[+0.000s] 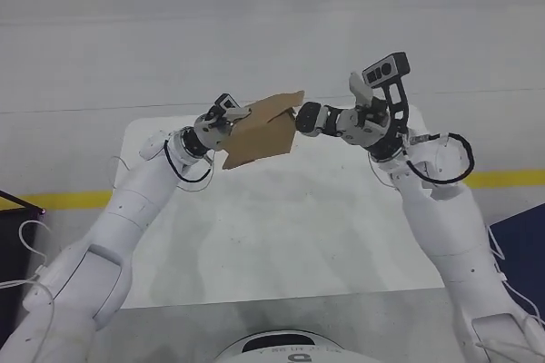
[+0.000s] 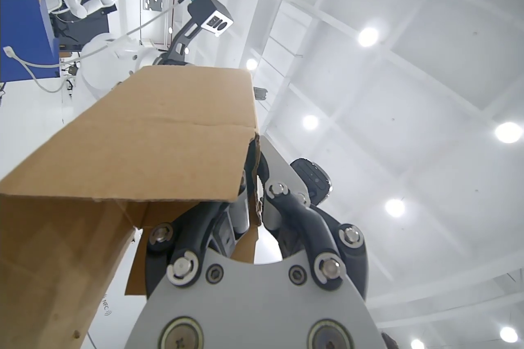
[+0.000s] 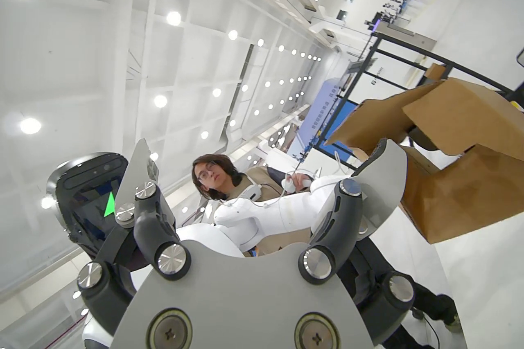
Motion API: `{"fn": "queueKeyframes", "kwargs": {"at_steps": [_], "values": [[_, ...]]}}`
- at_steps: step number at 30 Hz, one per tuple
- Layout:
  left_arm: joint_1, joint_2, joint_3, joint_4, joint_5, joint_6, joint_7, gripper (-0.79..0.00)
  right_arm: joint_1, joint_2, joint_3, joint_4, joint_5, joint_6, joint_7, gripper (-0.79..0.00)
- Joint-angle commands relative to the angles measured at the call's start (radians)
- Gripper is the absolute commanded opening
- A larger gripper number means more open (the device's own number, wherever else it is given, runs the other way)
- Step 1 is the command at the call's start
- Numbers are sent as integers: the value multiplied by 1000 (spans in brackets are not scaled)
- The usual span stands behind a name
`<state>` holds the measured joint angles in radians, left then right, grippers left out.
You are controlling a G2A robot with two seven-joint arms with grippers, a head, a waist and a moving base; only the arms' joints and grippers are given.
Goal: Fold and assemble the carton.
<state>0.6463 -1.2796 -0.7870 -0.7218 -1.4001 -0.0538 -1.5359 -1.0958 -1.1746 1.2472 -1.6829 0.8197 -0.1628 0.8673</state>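
One carton (image 1: 263, 136), gripped by left hand (image 1: 229, 112); right hand (image 1: 331, 102) perhaps touching.

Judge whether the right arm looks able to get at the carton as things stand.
Probably yes. On the right arm the jaws stand open just beside the carton, which the left arm grips at its opposite end; nothing lies between.
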Motion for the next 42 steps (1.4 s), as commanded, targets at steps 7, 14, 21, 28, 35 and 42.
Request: {"fn": "queueKeyframes", "kwargs": {"at_steps": [7,14,21,28,35,42], "values": [[14,-4,-14,-11,41,-11,0,-785,7,-9,-24,4,-14,-9,-41,-37],[26,-5,-32,-22,60,-12,0,-785,5,-16,-52,14,-7,-4,-34,-102],[39,0,-54,-37,76,-7,0,-785,1,-19,-54,36,-4,9,-17,-203],[52,1,-68,-52,87,-4,0,-785,-9,-18,-31,51,16,25,-5,-185],[57,-2,-75,-60,95,1,0,-785,-12,-18,-24,73,11,45,-2,-191],[58,-5,-80,-63,104,3,0,-785,-7,-20,-35,90,16,81,36,-268]]}}
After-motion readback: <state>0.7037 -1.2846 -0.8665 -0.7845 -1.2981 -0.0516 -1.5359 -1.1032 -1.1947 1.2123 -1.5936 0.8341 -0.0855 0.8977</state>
